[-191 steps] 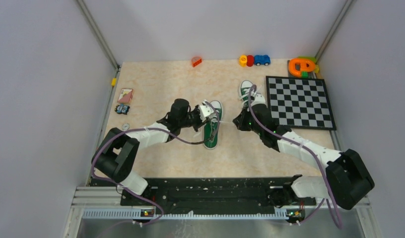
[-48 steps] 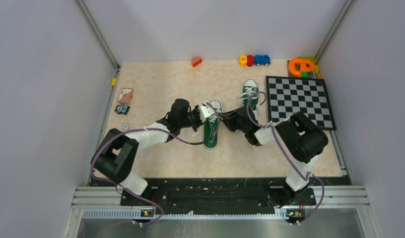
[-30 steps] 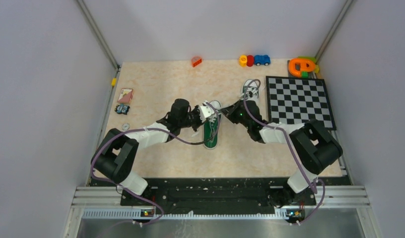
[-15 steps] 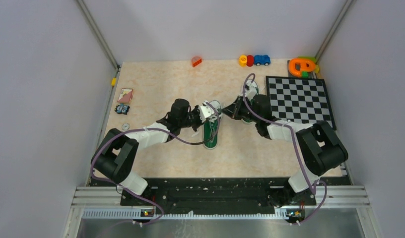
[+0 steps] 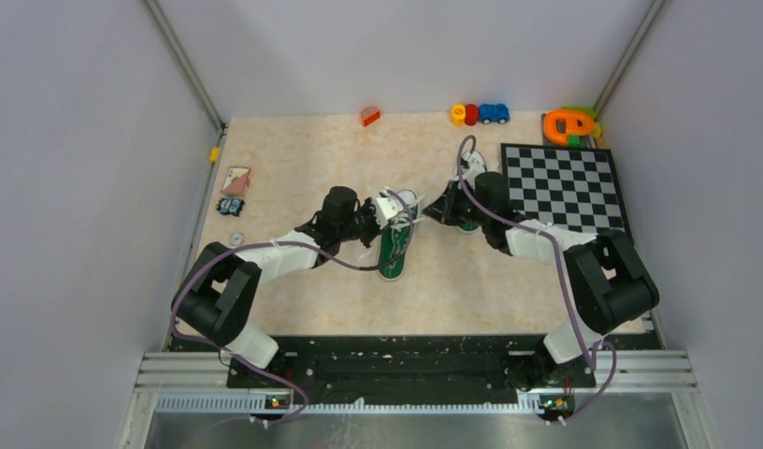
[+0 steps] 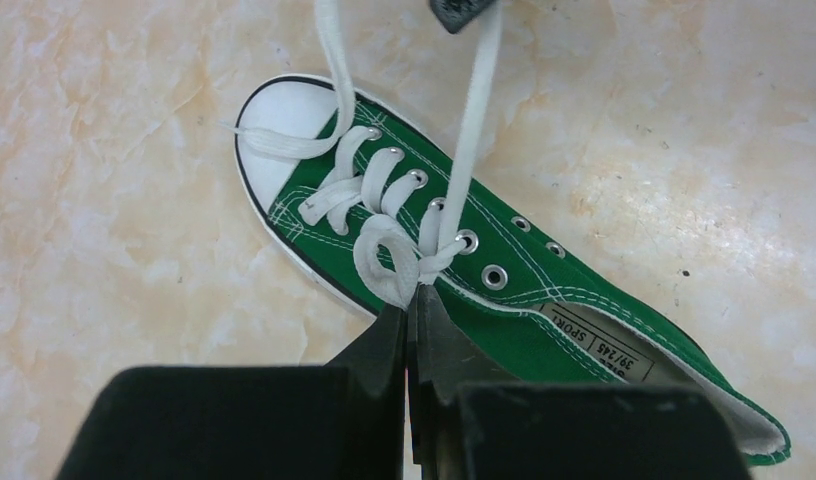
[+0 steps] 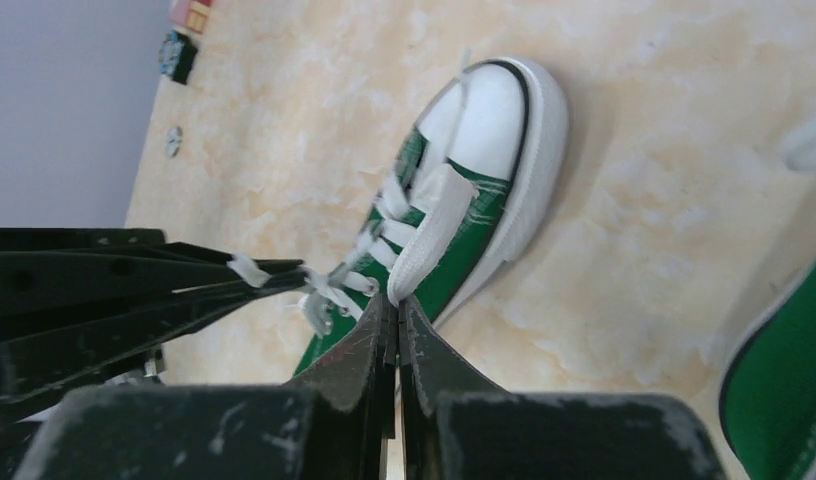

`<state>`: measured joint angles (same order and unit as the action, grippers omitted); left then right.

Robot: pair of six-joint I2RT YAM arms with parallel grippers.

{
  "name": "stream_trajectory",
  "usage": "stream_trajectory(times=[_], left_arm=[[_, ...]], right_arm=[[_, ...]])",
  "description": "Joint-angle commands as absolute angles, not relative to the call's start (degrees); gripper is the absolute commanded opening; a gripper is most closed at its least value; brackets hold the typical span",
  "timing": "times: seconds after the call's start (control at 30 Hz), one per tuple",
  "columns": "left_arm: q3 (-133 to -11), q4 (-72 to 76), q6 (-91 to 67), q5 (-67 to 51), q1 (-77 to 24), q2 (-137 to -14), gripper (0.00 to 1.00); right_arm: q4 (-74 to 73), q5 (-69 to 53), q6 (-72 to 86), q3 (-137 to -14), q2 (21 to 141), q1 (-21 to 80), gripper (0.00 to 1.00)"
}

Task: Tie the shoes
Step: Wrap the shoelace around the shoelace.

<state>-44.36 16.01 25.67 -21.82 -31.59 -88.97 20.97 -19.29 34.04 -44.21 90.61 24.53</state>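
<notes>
1. Near the middle of the surface (image 5: 294, 168), one green shoe (image 5: 393, 251) lies on its sole. Its white toe cap (image 6: 284, 125) points toward the far side and its heel toward the near edge.
2. Left end effector (image 6: 412, 305): the fingers are pressed together, pinching the base of a lace loop (image 6: 384, 262) over the middle eyelets of this shoe.
3. Right end effector (image 7: 396, 300): the fingers are closed tight on a flat white lace strand (image 7: 429, 225). In the left wrist view this strand runs straight from the eyelets by the loop up to the dark fingertip at the top edge.
4. A second loose lace end (image 6: 329, 40) crosses the toe cap and leaves the left wrist view at the top.
5. Both end effectors sit just beside each other at the far half of the shoe, left one on its left, right one on its right, tips apart.
6. Second shoe (image 7: 789, 400): it lies to the right and farther away, just beside the left edge of the checkerboard (image 5: 565, 192). The right arm covers most of it, so the state of its laces cannot be told.
7. Other items, all well apart from the shoes:
   - an orange block (image 5: 370, 116) on the far edge
   - a row of toy cars (image 5: 479, 113) on the far edge
   - an orange-and-green toy (image 5: 569, 124) at the far right corner
   - a card (image 5: 236, 179) and a small dark object (image 5: 231, 206) at the left edge
</notes>
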Motion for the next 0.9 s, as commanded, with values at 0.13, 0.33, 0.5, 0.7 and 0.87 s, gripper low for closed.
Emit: stream_trajectory(times=[0.13, 0.33, 0.5, 0.7, 0.87], left_arm=[[-50.0, 10.4, 31.8, -26.8, -31.3, -89.2, 0.00], [-53.7, 5.1, 36.2, -28.3, -31.3, -90.9, 0.00], [-57.2, -1.0, 40.9, -28.1, -31.3, -92.9, 0.00], [-59.1, -3.9, 44.1, -28.2, -31.4, -94.0, 0.00], [-59.5, -4.7, 45.8, -28.3, -31.7, -94.4, 0.00]], right_arm=[[29.3, -32.1, 32.9, -50.3, 91.9, 24.3, 0.03], [33.3, -36.0, 36.0, -51.3, 95.9, 24.6, 0.07], [37.1, -37.5, 38.2, -50.6, 97.0, 24.6, 0.13], [40.3, -38.7, 40.5, -50.6, 98.3, 24.6, 0.22], [40.6, -38.8, 41.3, -51.0, 99.5, 24.7, 0.24]])
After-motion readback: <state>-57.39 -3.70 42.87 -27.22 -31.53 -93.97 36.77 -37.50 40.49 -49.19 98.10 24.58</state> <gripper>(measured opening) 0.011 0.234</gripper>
